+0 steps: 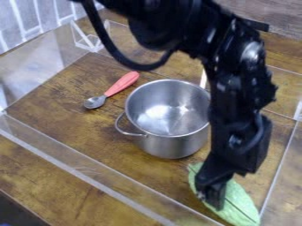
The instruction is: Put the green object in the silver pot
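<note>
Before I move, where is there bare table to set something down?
Wood lies bare left of the pot, below the spoon, and along the near-left, outside the clear wall. It's crowded right of the pot, where the claw covers the green vegetable.

I see a small metal spoon with a red handle (111, 93) lying on the brown wooden counter (59, 168), its bowl toward the near left. I see clear, straight-edged walls (83, 168) around the area and a white ribbed surface (35, 19) at the far left.
</note>
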Tool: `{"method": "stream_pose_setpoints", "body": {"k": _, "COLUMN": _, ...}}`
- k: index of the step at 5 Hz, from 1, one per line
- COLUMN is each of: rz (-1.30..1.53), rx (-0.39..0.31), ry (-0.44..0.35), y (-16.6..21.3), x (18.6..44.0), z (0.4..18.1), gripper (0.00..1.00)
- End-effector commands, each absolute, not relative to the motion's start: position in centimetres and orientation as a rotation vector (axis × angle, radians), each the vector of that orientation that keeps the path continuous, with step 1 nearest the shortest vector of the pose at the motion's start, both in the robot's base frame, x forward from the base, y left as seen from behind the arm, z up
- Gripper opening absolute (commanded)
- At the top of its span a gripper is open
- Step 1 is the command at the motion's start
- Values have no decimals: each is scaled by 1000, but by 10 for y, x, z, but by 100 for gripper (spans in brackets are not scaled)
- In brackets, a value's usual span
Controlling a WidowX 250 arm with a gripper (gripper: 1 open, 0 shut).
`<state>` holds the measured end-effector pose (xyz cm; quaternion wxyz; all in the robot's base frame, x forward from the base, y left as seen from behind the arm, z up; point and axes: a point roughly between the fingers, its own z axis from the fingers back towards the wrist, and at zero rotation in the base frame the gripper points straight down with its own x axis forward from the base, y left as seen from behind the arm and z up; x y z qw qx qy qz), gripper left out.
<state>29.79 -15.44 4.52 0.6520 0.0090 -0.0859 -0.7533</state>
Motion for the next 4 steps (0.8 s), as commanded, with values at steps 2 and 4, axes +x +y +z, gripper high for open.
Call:
{"method": "stream_pose_setpoints", "body": {"k": 2, "rz": -1615, "rx": 23, "ry": -219, "y": -154, "x": 291, "z": 53, "gripper": 0}}
{"method": "stream_pose_setpoints", "body": {"k": 4, "rz": -1567, "rx": -8, "ry": -182, "y": -158, "x": 284, "z": 70, "gripper": 0}}
